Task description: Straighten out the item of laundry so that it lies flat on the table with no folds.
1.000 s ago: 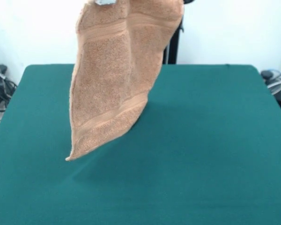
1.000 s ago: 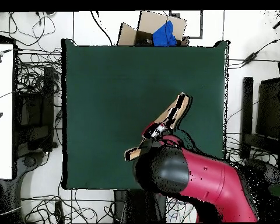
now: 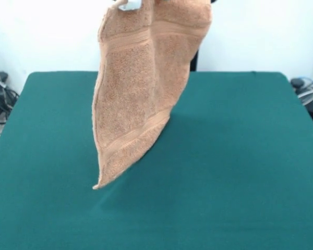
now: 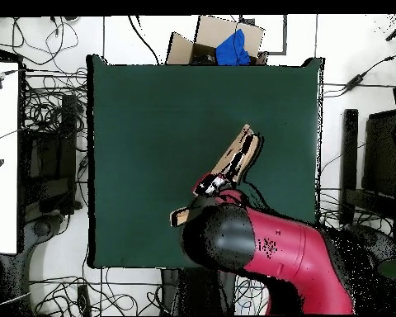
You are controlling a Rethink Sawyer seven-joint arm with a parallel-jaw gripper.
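The light orange-brown towel hangs upright from its top edge, which runs off the top of the front view. It drapes in a long vertical fold, and its lowest corner reaches down to the dark green table left of centre. Woven bands show near its top and bottom. In the overhead view the towel shows edge-on as a thin slanted strip. My gripper sits at that strip's near end, partly under the red arm, and is shut on the towel's upper edge.
A cardboard box holding a blue object stands just off the table's far edge in the overhead view. Cables lie on the floor all round. A white bench is at the left and dark furniture at the right.
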